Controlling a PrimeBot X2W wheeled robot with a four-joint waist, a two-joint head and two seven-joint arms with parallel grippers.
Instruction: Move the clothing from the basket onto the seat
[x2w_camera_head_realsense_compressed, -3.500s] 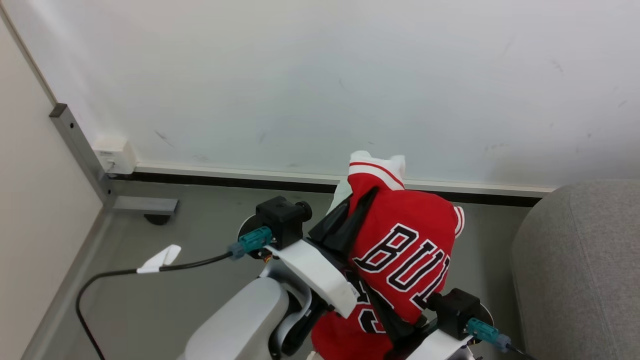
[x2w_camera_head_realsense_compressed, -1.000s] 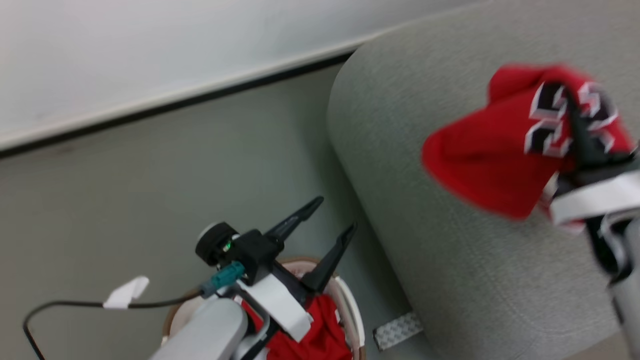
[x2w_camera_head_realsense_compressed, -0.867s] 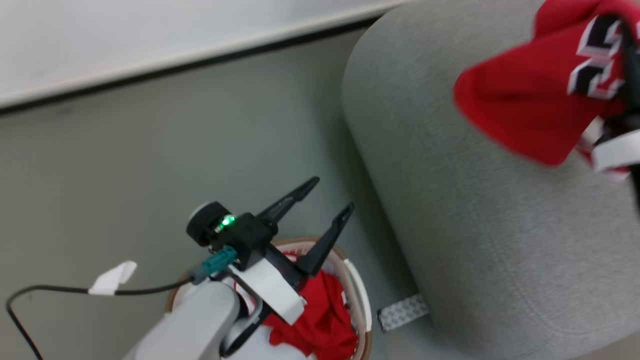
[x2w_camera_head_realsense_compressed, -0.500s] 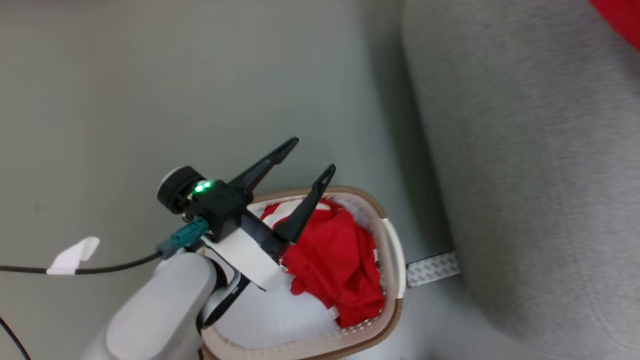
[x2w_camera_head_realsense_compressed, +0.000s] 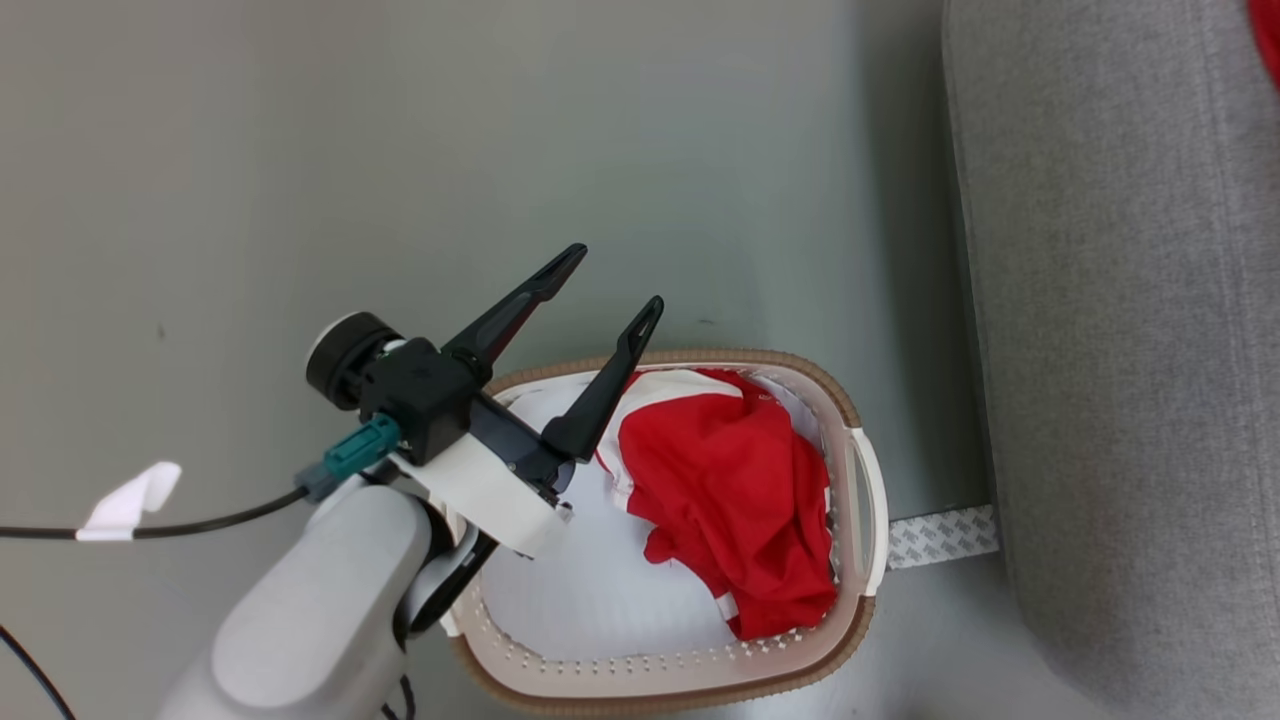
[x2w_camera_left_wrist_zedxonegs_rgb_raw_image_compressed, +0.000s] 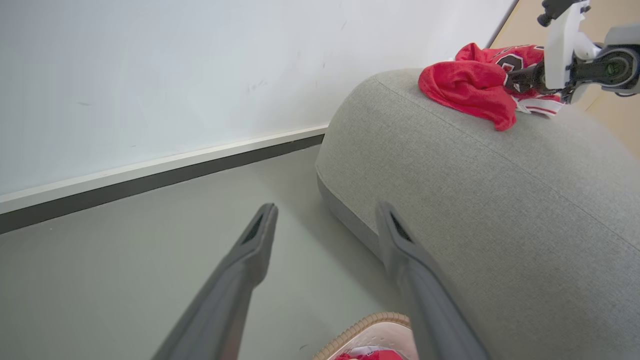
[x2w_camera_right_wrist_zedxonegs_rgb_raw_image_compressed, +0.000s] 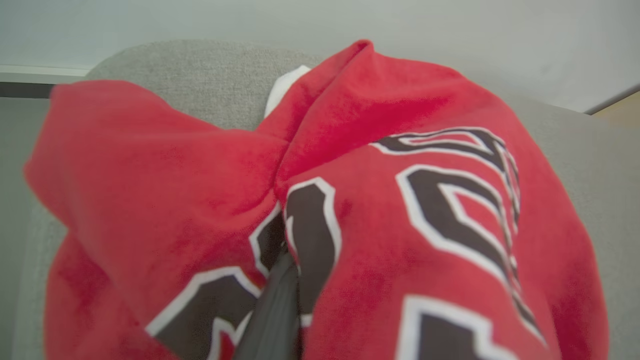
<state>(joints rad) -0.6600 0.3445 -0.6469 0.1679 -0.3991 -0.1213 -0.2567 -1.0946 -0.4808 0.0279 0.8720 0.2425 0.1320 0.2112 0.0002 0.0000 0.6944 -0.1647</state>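
Done: first jersey (x2w_camera_left_wrist_zedxonegs_rgb_raw_image_compressed: 470, 85) lies on top of the seat (x2w_camera_left_wrist_zedxonegs_rgb_raw_image_compressed: 475, 190).
Right claw (x2w_camera_left_wrist_zedxonegs_rgb_raw_image_compressed: 517, 82): closed on the first jersey, cloth bunched around it.
Left to do: release it, then fetch the second jersey (x2w_camera_head_realsense_compressed: 730, 480).
Basket (x2w_camera_head_realsense_compressed: 860, 480): on the floor just beside the seat, holding the second jersey.
Left claw (x2w_camera_head_realsense_compressed: 615, 277): open, empty, over the basket's side away from the seat.

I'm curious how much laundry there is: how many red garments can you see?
2. One jersey lies crumpled in the basket; a second jersey rests on the seat, gripped by the right gripper. Others may be hidden beneath the first.
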